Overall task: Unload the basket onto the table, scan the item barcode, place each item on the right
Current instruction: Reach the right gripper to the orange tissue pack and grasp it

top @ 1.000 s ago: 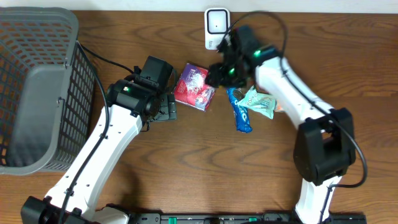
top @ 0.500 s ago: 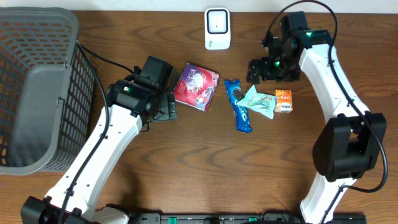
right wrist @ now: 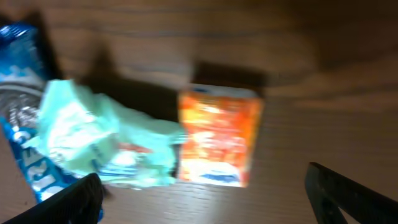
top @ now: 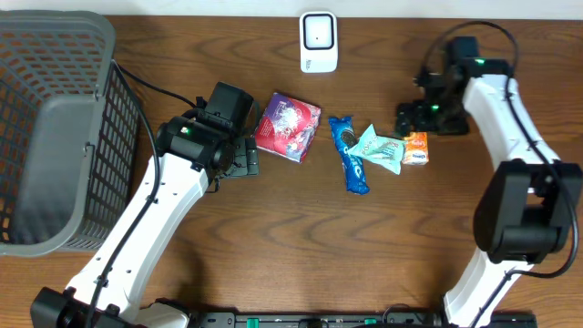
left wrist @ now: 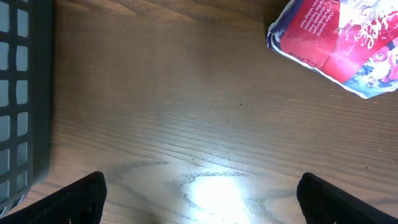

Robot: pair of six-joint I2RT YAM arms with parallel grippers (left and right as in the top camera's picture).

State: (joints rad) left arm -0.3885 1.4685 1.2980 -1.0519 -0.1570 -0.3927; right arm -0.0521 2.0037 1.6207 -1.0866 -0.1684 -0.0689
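Right claw (right wrist: 211,198): jaws spread wide with nothing between them; I have it hanging over the small orange cardboard carton (right wrist: 217,134), clear of it.
Carton: it lies flat on the brown wooden table (right wrist: 323,74) at the right end of the row of goods. Its left edge touches the crinkled mint-green pouch (right wrist: 93,140). My wrist feed is blurred, so I cannot find a barcode on the face that shows.
Step in hand: I read this as the approach before a pick. No item is grasped and nothing is in front of the reader.
Next move: I would lower the claw and close it across the carton's narrow sides without snagging the pouch. Then comes the lift, the carry and turning whichever face bears the code toward the reader.
Neighbours: the pouch lies partly on a blue foil snack wrapper (top: 350,157). Further left, apart from both, sits a red-and-purple glossy packet (top: 289,126).
Left claw (top: 239,157): also gaping and empty, over bare wood just beside the red-and-purple packet; I judge it idle for now.
Scanner: the white upright barcode scanner (top: 318,40) stands at the far edge of the table, well apart from the carton.
Far left: a grey plastic basket (top: 55,137), probably where scanned goods end up.
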